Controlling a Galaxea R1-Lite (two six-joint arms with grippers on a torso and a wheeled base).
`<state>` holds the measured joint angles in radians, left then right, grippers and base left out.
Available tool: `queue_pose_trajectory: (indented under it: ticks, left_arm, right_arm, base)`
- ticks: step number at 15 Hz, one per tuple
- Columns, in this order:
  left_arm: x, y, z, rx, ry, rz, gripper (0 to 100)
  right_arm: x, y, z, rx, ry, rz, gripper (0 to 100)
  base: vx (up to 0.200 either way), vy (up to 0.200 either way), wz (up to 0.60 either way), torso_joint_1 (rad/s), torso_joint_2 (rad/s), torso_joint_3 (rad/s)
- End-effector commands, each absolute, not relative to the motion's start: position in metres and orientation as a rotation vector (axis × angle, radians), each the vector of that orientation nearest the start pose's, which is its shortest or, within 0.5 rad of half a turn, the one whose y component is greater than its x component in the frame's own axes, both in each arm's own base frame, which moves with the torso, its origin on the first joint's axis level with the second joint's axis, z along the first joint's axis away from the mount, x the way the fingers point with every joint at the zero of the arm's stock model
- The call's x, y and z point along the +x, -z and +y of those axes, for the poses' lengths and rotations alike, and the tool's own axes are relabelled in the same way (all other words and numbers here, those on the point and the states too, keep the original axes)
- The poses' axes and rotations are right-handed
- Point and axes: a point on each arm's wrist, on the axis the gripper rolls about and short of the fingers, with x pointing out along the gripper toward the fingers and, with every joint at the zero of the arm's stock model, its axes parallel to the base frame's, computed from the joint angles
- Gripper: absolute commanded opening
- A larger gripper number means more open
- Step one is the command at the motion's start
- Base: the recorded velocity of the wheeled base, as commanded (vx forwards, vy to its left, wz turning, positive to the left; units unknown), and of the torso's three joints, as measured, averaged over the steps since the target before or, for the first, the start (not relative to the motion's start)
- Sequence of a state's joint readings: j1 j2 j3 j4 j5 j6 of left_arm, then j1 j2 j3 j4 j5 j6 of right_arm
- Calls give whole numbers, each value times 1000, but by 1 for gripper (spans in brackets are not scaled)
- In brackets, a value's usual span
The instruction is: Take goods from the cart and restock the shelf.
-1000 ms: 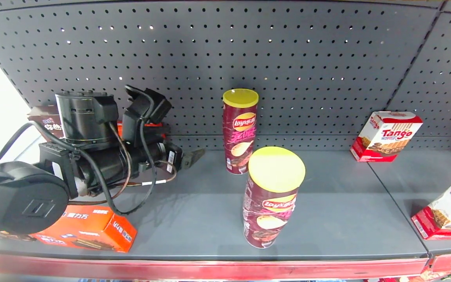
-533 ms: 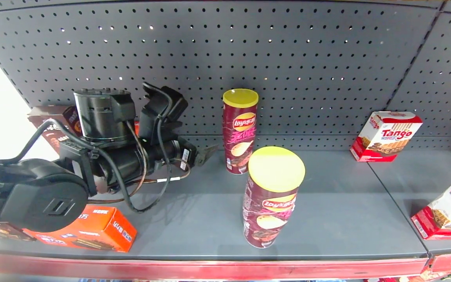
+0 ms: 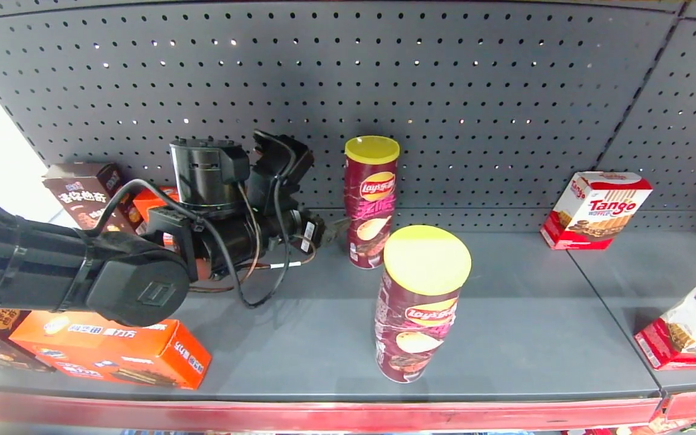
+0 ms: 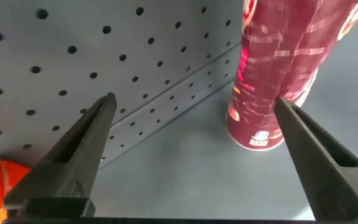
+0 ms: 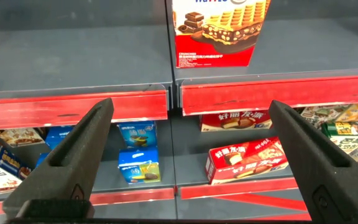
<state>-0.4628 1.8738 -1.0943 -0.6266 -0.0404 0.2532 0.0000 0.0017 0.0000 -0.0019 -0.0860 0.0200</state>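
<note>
Two dark red chip cans with yellow lids stand upright on the grey shelf [image 3: 523, 326]: the rear can [image 3: 371, 202] near the pegboard and the front can [image 3: 418, 302] toward the shelf edge. My left gripper [image 3: 336, 229] lies low over the shelf, its tips just left of the rear can's base. In the left wrist view the left gripper [image 4: 193, 104] is open and holds nothing, with the rear can [image 4: 284, 74] ahead beside one finger. My right gripper [image 5: 190, 106] is open and holds nothing, facing lower shelves with a wafer box [image 5: 219, 31].
An orange box [image 3: 112, 353] lies at the front left, and a brown box [image 3: 82, 193] stands at the back left. Wafer boxes sit at the right back [image 3: 599, 208] and right front [image 3: 695, 326]. A red strip [image 3: 324, 414] edges the shelf.
My left arm has slid right along the shelf until its open gripper reaches the rear can. The brown box behind it has come into sight.
</note>
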Motion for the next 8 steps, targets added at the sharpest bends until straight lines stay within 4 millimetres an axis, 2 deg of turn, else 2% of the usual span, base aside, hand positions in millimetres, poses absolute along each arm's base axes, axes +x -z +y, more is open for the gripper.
queue_pose_trajectory:
  ticks: [1, 8]
  left_arm:
    - [333, -199, -167, 281, 518, 92, 100]
    - [338, -197, -164, 279, 503, 97, 100]
  right_arm:
    - [-23, -76, -2, 20, 86, -1, 100]
    - [-23, -76, -2, 20, 86, -1, 100]
  base:
    - [0, 0, 0, 0, 0, 0]
    - [0, 0, 0, 0, 0, 0]
